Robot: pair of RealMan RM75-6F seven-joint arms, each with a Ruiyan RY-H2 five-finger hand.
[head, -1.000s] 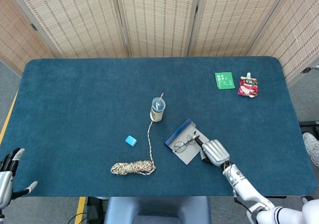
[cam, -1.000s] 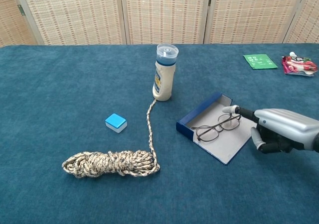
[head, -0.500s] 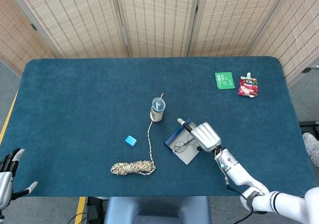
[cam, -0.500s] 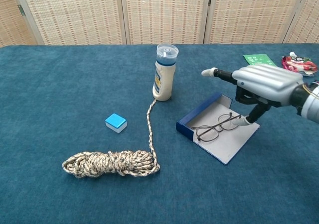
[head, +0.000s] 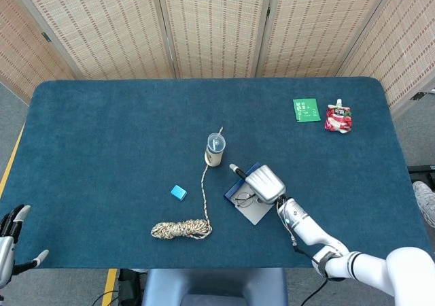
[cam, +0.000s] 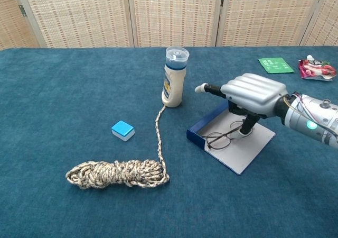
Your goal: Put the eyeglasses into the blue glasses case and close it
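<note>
Thin wire-framed eyeglasses (cam: pixel 226 137) lying inside the open blue glasses case (cam: pixel 231 138) with pale grey lining, near the table's middle. Directly above, palm down: silver right hand (cam: pixel 248 95), fingers spread, one fingertip (cam: pixel 244 131) lowered beside a lens; holding nothing. Just beyond the case, an upright cream squeeze bottle (cam: pixel 174 78). Further left, a coiled beige rope (cam: pixel 119 173) and small blue block (cam: pixel 122 130). Left hand (head: pixel 8 241) at the table's near-left edge, fingers apart, empty.

The right hand (cam: pixel 252 92) has a ribbed silver-grey shell over black fingers (cam: pixel 213 89) with pale tips. Its wrist is silver — thin wires run along it beside a small green light. The left hand (head: pixel 8 241) is silver-grey with whitish fingertips.
</note>
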